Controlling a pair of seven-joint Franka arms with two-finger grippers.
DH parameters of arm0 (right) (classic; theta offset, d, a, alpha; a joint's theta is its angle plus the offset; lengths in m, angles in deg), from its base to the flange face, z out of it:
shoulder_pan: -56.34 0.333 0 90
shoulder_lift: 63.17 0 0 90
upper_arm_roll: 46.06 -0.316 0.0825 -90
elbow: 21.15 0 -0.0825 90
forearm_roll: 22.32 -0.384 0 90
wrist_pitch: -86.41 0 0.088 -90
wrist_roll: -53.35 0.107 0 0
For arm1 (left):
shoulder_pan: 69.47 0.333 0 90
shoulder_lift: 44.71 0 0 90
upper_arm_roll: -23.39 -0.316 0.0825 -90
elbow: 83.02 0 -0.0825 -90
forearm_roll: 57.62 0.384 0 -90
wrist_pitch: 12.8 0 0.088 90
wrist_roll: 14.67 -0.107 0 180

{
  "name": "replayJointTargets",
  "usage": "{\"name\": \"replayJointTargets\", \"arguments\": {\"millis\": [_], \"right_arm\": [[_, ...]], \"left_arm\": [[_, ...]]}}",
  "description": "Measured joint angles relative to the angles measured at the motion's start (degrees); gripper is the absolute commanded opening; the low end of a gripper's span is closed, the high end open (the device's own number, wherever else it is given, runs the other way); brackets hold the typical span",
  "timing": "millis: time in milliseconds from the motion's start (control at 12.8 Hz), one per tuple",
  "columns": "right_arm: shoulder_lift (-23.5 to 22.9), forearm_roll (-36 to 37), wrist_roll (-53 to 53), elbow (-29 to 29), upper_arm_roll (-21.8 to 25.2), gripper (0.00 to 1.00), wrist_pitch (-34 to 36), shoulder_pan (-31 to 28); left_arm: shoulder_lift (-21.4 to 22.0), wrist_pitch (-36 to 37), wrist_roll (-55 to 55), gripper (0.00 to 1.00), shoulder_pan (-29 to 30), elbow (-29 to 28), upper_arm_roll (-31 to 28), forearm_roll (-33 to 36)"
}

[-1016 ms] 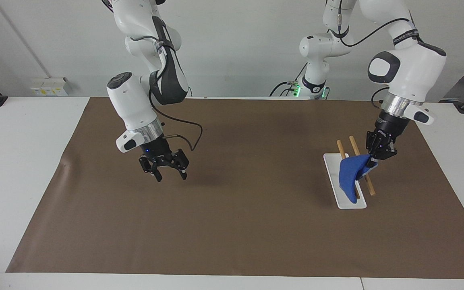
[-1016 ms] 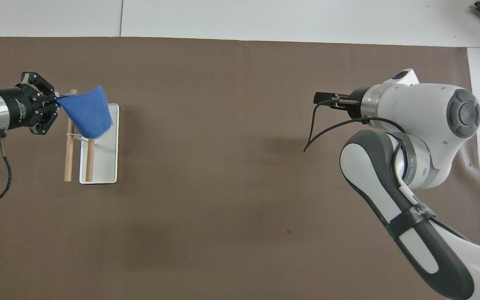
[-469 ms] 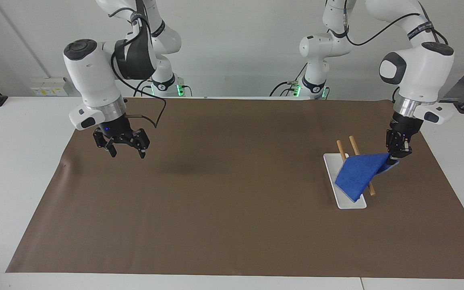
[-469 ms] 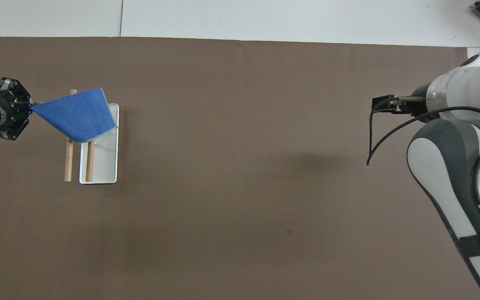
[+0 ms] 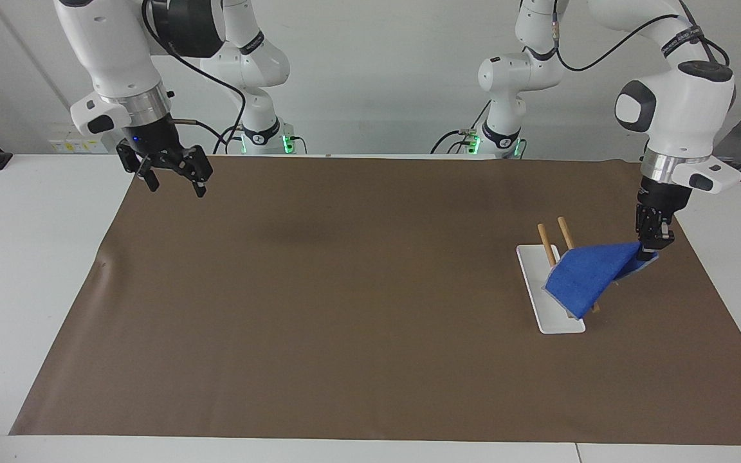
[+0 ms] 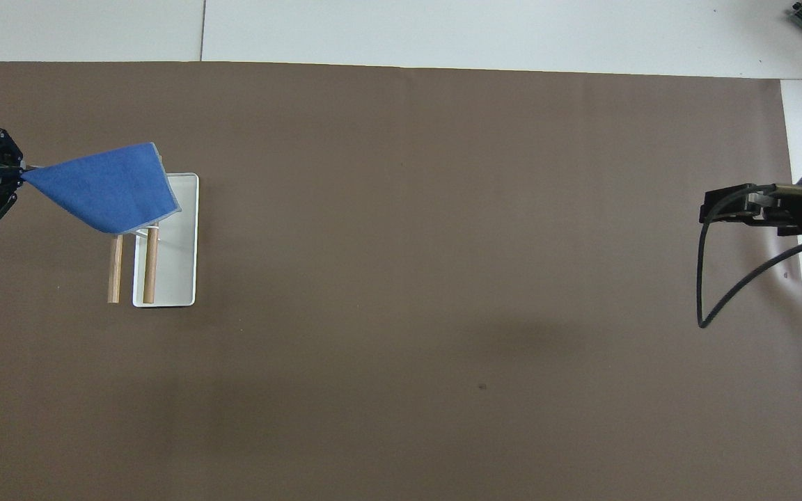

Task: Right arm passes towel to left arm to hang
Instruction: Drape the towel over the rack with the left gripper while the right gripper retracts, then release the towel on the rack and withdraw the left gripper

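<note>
Left hand (image 5: 650, 252) pinched on towel (image 5: 586, 278) corner; right hand (image 5: 173, 179) spread, empty.

My workspace is evenly and brightly lit from above. Shadows on the brown mat (image 5: 370, 308) are soft: 1 faint smudge sits upper centre in the facing view, another lower right of centre in the overhead view. Both views are sharp, without glare. Straight edges stay straight into the corners.

Blue towel (image 5: 586, 276) draped over rack rods, apparently.
</note>
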Motion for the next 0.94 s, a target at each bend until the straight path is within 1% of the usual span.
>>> {"name": "replayJointTargets", "arguments": {"millis": [156, 547, 703, 781, 859, 938], "right_arm": [[0.39, 0.0, -0.04, 1.01, 0.05, 1.0, 2.88, -0.24], [0.08, 0.0, -0.04, 0.37, 0.01, 1.0, 3.29, -0.19], [0.08, 0.0, -0.04, 0.37, -0.01, 1.0, 3.31, -0.17], [0.08, 0.0, -0.04, 0.37, -0.01, 1.0, 3.34, -0.17], [0.08, 0.0, -0.05, 0.37, -0.01, 1.0, 3.41, -0.17], [0.08, 0.0, -0.28, 0.37, -0.01, 1.0, 3.45, -0.17]], "left_arm": [[-0.54, -0.65, -0.86, 0.0, -0.01, -0.43, -0.01, 0.01], [-5.31, -7.16, -1.04, 0.0, -0.04, -0.98, 0.03, 0.03], [-6.18, -9.09, -1.04, 0.0, -0.04, -1.16, 0.04, 0.03], [-6.22, -9.4, -1.04, 0.09, -0.04, -1.17, 0.06, 0.03], [-6.22, -9.52, -1.04, 0.25, -0.04, -1.17, 0.07, 0.03], [-6.21, -9.56, -1.03, 0.35, -0.04, -1.17, 0.06, 0.02]]}}
